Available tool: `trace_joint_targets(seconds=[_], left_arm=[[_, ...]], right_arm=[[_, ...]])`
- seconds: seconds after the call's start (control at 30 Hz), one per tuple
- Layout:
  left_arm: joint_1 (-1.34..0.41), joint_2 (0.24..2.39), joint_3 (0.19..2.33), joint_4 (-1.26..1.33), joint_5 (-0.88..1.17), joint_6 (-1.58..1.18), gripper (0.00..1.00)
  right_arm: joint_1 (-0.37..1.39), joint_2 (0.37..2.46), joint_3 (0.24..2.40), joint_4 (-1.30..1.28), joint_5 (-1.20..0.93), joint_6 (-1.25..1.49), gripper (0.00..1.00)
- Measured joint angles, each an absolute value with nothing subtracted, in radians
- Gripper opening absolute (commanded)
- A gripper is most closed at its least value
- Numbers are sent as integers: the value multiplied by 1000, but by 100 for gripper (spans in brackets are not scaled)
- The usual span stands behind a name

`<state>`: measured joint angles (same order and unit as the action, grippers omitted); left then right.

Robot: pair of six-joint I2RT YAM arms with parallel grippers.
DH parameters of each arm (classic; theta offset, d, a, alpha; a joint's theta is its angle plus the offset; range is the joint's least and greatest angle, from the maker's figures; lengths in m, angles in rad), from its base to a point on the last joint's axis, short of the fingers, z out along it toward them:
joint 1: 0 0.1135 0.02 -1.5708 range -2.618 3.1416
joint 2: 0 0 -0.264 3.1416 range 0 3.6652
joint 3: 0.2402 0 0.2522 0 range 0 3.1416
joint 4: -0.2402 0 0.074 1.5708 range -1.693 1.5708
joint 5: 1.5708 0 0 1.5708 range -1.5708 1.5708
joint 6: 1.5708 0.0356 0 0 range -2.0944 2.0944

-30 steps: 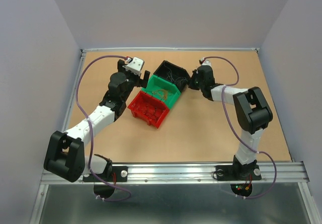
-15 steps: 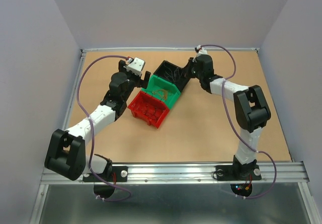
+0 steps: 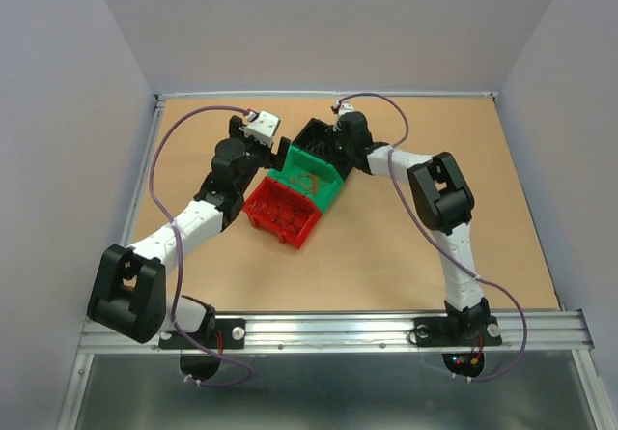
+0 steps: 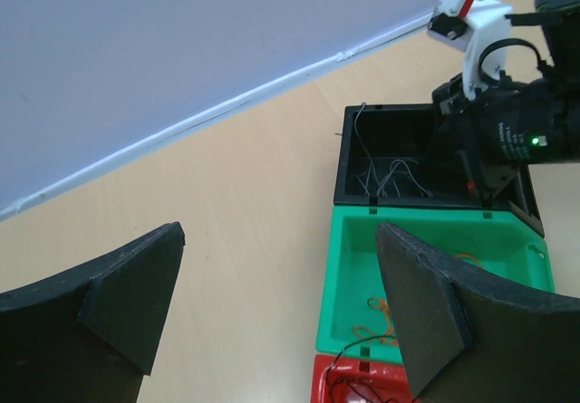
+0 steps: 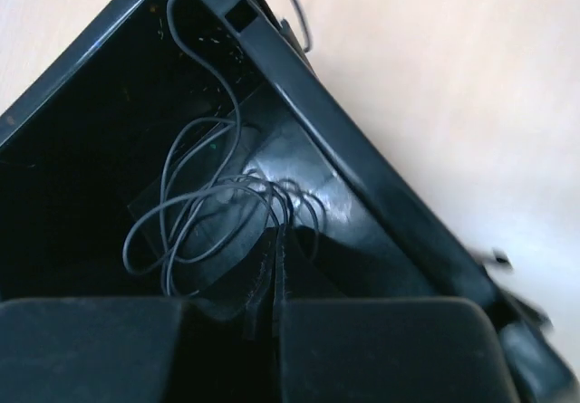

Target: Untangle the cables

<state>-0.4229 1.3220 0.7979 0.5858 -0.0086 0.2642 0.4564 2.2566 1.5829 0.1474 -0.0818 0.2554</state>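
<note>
Right gripper (image 5: 275,240): jaws fully closed, the two dark fingers pressed flat together with no gap. It is lowered inside the black bin (image 5: 362,177), tips close to the bin floor. Thin strands loop right up to the tips; whether one is pinched between them cannot be told.

Grey cables (image 5: 199,213): a loose bundle of hair-thin curly wire on the floor of the black bin, directly in front of the right fingertips. One strand climbs the bin wall and hangs out over a corner of the rim.

Left gripper (image 4: 279,240): jaws spread wide, holding nothing. It hangs above bare table (image 4: 227,240) just left of the bins, clear of them, with its camera looking toward the black bin and the right wrist.

Green bin (image 4: 335,294): the middle one of three, edge to edge with the black bin. Orange cables (image 4: 385,317) lie on its floor, a small curled piece near the red side and a further bit by the far wall.

Red bin (image 3: 280,213): nearest the arm bases, touching the green bin. A dark cable (image 4: 358,389) curls over its rim; its floor is mostly out of the left wrist view.

Layout: the three bins form one diagonal row in the far half of the table, between the two arms.
</note>
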Motion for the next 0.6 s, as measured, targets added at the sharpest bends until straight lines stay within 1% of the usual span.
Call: trace_joint_targets(seconds=[0.13,0.23,0.4,0.47,0.5,0.6], left_arm=[[-421,1327,798,582,-8,265,99],[-421,1327,798,583,-9,265,99],[-419,1336,799,582,-8,265,99],[-419,1342,799,579,-9,266,99],[-419,1344,799,576,-8,268,99],[-419,1345,799,576,-8,268,99]], right_arm=[[483,2291,1635,77,-83,221,3],[484,2291,1637,67,-86,205,6],[484,2290,1637,66,-86,202,7],[484,2281,1629,67,-91,203,7],[484,2277,1623,69,-91,204,9],[484,2236,1565,96,-95,211,10]])
